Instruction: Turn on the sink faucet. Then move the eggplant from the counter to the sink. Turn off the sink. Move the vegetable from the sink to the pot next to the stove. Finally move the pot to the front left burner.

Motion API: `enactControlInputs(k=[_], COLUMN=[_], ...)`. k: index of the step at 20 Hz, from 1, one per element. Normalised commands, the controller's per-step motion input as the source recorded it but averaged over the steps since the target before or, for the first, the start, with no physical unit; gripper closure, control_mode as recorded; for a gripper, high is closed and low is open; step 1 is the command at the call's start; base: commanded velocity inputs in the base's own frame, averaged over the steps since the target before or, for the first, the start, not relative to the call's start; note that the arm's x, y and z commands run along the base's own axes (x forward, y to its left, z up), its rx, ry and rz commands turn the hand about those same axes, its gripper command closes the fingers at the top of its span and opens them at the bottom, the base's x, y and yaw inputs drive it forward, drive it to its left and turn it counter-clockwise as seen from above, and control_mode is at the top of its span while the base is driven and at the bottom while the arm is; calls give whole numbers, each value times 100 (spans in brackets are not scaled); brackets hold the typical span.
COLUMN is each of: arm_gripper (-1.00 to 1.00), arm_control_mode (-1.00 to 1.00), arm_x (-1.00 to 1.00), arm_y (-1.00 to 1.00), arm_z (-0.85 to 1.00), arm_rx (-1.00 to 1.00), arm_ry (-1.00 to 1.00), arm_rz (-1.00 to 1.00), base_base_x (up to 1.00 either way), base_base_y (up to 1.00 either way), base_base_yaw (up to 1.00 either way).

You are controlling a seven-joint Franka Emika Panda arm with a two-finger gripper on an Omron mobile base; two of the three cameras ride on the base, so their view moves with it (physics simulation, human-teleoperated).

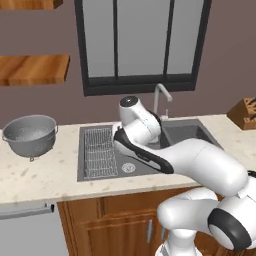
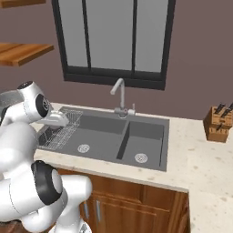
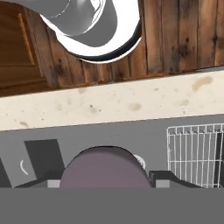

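Partway apart, fingers around the eggplant.

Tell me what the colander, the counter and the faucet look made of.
The colander looks like dull silver metal, speckled with perforations. The counter looks like polished pale beige stone with fine specks. The faucet looks like brushed grey metal, slim and evenly shaded. All are rendered, so these are impressions.
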Motion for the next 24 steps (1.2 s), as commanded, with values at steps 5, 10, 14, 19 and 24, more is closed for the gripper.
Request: enactControlInputs(k=[5,10,14,19,24], arm_gripper=[100,100,100,100,100], arm_control_mode=[100,100,100,100,100], arm_x=[0,0,0,0,0], arm_y=[0,0,0,0,0], arm_z=[0,0,0,0,0], arm_rx=[0,0,0,0,0], arm_ry=[0,0,0,0,0], arm_rz=[0,0,0,0,0], base_base_x=[-26,-25,-20,-23,-21], base_base_y=[40,45,49,51,53], base_base_yaw=[33,36,36,37,37])
